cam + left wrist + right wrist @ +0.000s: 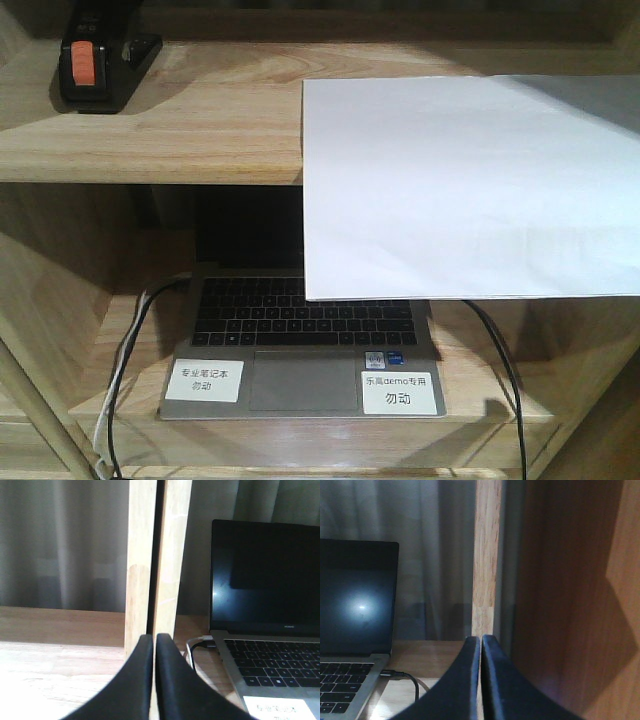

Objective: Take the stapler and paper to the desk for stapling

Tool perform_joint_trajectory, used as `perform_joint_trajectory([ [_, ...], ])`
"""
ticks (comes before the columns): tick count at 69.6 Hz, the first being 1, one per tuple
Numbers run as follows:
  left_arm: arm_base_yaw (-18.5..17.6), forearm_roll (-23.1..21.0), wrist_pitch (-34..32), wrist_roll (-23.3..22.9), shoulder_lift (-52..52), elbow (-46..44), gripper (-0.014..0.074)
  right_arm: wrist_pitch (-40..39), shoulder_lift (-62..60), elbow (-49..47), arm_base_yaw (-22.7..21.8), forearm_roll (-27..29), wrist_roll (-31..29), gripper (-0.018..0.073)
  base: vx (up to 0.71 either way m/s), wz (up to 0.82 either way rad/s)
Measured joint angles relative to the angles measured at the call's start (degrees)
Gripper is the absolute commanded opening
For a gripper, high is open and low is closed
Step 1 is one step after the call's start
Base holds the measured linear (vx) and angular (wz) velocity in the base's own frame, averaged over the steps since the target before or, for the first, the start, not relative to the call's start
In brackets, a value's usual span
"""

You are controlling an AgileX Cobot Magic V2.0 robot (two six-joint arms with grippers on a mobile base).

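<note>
In the front view the black stapler (100, 60) with its orange-red patch lies at the far left of the upper shelf board (180, 130). The white paper (470, 185) lies on the same board to the right, its near part overhanging the edge. The desk is out of view. Neither gripper shows in the front view. In the left wrist view my left gripper (154, 639) is shut with nothing between its fingers, facing a wooden post (157, 560). My right gripper (481, 640) is likewise shut and empty, facing another shelf post (485, 555).
An open laptop (300, 340) with white labels sits on the lower shelf, cables (130, 340) running off both its sides. A dark wooden side panel (570, 595) stands close on the right of my right gripper. Grey curtains (60, 545) hang behind the shelf unit.
</note>
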Motion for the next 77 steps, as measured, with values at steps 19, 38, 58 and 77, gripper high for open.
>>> perform_joint_trajectory([
  [19, 0.0, 0.0, 0.0, 0.0, 0.0, 0.0, -0.0006, 0.0, 0.0, 0.0, 0.0, 0.0, 0.0, -0.001, 0.0, 0.0],
  [38, 0.0, 0.0, 0.0, 0.0, 0.0, 0.0, -0.0006, 0.0, 0.0, 0.0, 0.0, 0.0, 0.0, -0.001, 0.0, 0.0],
  [58, 0.0, 0.0, 0.0, 0.0, 0.0, 0.0, -0.0006, 0.0, 0.0, 0.0, 0.0, 0.0, 0.0, -0.001, 0.0, 0.0],
  [77, 0.0, 0.0, 0.0, 0.0, 0.0, 0.0, -0.0006, 0.0, 0.0, 0.0, 0.0, 0.0, 0.0, -0.001, 0.0, 0.0],
])
